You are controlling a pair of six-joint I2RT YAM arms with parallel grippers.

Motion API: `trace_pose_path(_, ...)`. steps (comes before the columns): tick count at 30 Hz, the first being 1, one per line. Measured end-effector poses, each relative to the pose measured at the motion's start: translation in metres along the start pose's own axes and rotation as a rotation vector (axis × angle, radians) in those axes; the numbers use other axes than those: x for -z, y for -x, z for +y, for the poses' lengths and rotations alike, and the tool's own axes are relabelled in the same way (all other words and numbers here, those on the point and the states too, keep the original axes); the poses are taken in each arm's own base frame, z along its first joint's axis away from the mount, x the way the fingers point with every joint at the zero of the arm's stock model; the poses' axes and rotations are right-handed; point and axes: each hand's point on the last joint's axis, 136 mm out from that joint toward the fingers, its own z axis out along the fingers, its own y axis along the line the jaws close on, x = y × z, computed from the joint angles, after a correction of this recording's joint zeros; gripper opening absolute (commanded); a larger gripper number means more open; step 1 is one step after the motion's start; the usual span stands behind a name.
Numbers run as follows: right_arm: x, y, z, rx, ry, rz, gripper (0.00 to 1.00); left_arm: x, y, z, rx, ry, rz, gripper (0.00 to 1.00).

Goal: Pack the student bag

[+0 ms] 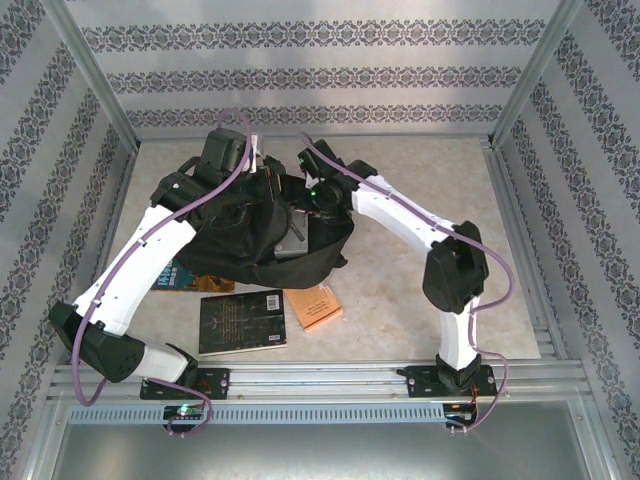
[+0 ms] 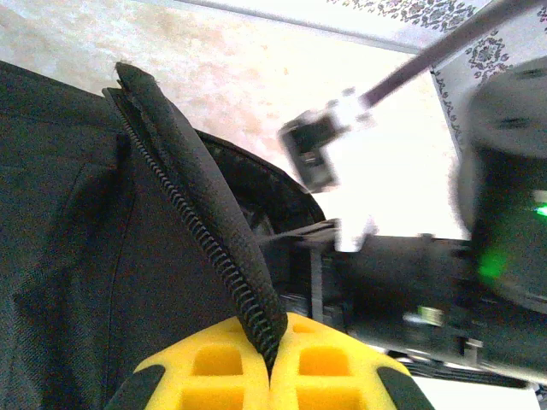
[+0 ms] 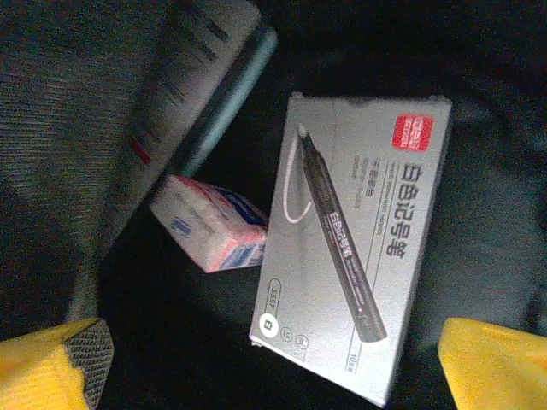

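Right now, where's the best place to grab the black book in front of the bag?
Probably the near edge of the black book, approached from the near side: it lies flat, that edge faces bare table, and the orange booklet crowds its right side.

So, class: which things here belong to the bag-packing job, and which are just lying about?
Job: student bag, left gripper pinching its zip edge, right gripper open inside it, marker box and pink pack already in, black book and orange booklet probably waiting.
Lying about: purple cable, metal rail.
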Motion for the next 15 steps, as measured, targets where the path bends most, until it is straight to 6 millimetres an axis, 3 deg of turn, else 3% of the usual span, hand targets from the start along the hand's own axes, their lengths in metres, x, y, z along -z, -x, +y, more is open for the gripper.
trace_pose_path(5,0.055,0.018,0.008,0.062,-0.014,-0.140,0.80,0.000,0.000,0.000,0.000,0.001,0.001,0.00)
trace_pose_path(9,0.084,0.022,-0.003,0.064,-0.052,-0.203,0.74,0.000,0.000,0.001,-0.001,0.003,-0.001,0.00)
trace_pose_path(13,0.097,0.007,-0.029,0.061,-0.102,-0.211,0.71,0.000,0.000,0.001,-0.001,0.005,-0.002,0.00)
trace_pose_path(15,0.098,-0.006,-0.042,0.067,-0.119,-0.195,0.64,0.000,0.001,0.001,-0.001,0.007,-0.003,0.00)
